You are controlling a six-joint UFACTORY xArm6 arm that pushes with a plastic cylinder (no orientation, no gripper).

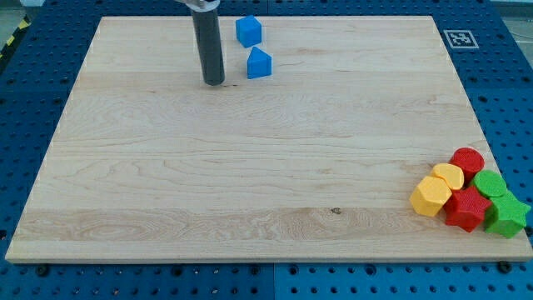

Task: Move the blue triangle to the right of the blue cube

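Observation:
The blue cube (248, 31) sits near the top edge of the wooden board (250, 167), a little left of centre. The blue triangle (259, 63) lies just below it, slightly to the right, with a small gap between them. My tip (214, 82) rests on the board to the left of the blue triangle, a short gap away, and below-left of the blue cube. The rod rises straight up out of the view's top.
A cluster of blocks lies at the board's bottom right corner: a red cylinder (467, 159), two yellow blocks (433, 196), a red star-like block (466, 208), a green block (491, 183) and a green star (507, 215). A marker tag (460, 37) is at the top right.

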